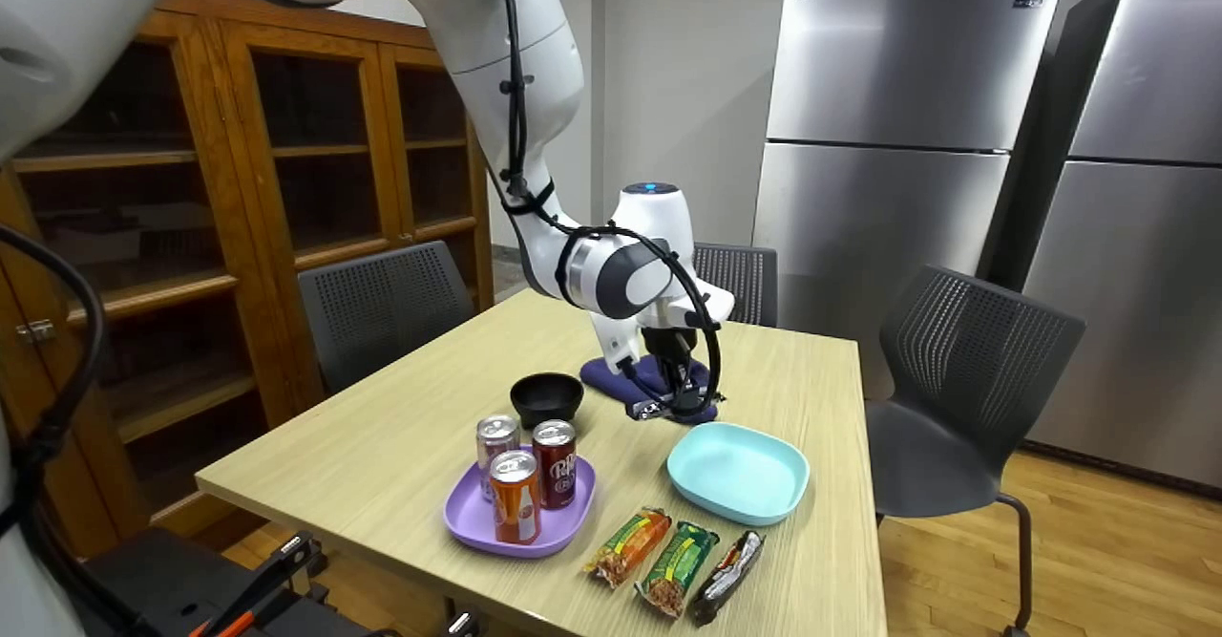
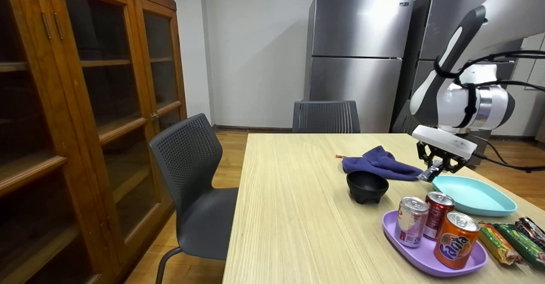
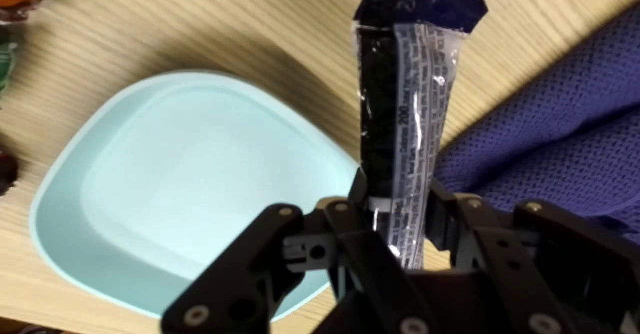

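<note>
On the bench, in the wrist view, a purple cloth lies towards two o'clock, a turquoise plate towards nine. Between them the claw, its jaws narrowed, pinches a wrapped bar pointing to twelve. Its pick-up looks done; setting it down seems left.

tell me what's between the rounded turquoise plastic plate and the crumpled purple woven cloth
In the wrist view, a slim black-and-silver wrapped bar, gripped by the black jointed pincer, shows between the plate and the cloth.
</note>
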`<act>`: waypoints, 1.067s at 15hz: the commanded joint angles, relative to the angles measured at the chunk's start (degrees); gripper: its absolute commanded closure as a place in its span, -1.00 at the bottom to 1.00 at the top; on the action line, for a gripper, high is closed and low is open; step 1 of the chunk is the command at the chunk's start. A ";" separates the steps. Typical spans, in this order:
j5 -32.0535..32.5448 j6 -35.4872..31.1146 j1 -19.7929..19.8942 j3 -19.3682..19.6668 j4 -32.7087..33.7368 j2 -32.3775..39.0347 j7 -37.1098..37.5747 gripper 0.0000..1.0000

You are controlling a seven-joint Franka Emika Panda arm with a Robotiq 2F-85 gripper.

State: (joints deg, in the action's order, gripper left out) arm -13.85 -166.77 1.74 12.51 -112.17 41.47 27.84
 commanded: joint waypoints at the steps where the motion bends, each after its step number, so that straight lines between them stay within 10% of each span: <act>1: -1.16 -0.51 1.47 0.94 -2.32 -2.18 -0.86 0.88; 16: -1.84 2.43 6.65 1.78 3.00 2.21 -0.45 0.88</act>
State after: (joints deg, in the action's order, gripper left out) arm -14.34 -166.38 7.75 14.44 -111.32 42.94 27.84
